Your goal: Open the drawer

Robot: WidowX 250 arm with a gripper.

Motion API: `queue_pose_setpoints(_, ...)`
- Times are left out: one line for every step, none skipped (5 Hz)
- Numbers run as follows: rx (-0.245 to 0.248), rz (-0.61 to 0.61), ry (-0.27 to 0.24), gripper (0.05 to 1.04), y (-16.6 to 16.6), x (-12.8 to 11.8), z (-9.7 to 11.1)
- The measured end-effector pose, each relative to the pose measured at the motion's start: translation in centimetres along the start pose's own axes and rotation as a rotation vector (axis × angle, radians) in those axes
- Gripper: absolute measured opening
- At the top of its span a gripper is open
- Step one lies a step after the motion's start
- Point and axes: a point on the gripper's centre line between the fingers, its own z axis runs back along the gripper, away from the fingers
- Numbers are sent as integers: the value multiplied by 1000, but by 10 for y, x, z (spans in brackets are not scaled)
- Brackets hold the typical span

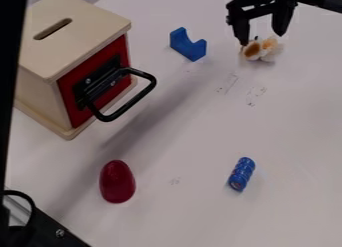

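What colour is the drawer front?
The drawer front is red; the camera view shows it best.

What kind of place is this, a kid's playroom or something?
Probably a robot test table: a black robot arm's end effector hangs over scattered small objects, near a wooden box with a black handle.

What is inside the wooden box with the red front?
The inside of the wooden box cannot be seen, because its walls and red front cover it. The narrow slot on top shows only darkness.
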Motion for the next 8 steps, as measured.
queue_pose_setpoints(58,-138,-5,999,18,-9,10)
queue_pose_setpoints(83,-296,20,999,32,-23,24)
queue_pose_setpoints(97,-412,23,999,53,-36,38)
queue_pose_setpoints(112,-464,41,999,86,-51,49)
queue_pose_setpoints(109,-460,25,999,115,-63,55)
queue_pose_setpoints(133,-469,9,999,137,-69,52)
queue_pose_setpoints(171,-483,22,999,160,-70,40)
queue_pose_setpoints(181,-520,30,999,167,-71,29)
